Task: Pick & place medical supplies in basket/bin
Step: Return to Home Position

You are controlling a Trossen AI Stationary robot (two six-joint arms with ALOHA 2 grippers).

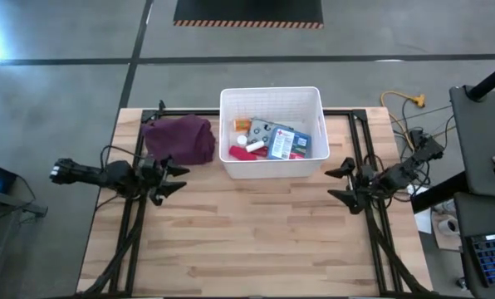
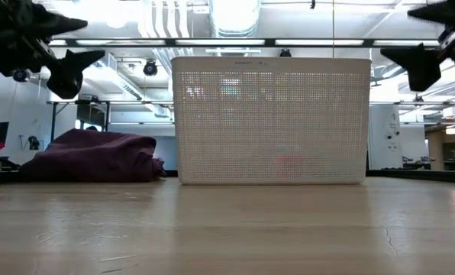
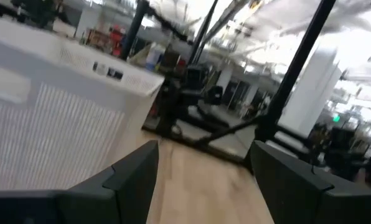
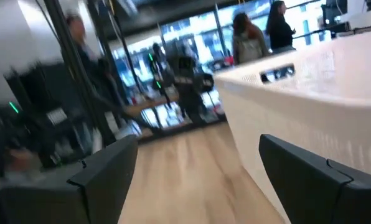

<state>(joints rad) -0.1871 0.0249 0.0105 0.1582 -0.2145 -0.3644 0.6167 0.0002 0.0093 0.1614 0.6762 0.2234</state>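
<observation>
We see the left gripper (image 1: 179, 178) hanging above the table (image 1: 256, 241) with its fingers partly open and nothing between them, at about 8 o'clock from the bin. The right gripper (image 1: 338, 184) is open wider and also empty, at about 4 o'clock from the bin. Between them, toward 12 o'clock on the table, stands one white bin (image 1: 272, 170), rectangular, with finely perforated walls that the low view shows as a pale grid. Inside it we count one orange bottle (image 1: 242, 124), one white bottle (image 1: 242, 141), one red packet (image 1: 246, 153), one patterned grey-white pouch (image 1: 262, 130) and one blue-and-red flat box (image 1: 286, 141), all lying close together on the bin floor. We cannot separate any further items in that cluster. One maroon-purple cloth bundle (image 1: 181, 139) lies at 9 o'clock from the bin, just beside its wall.
</observation>
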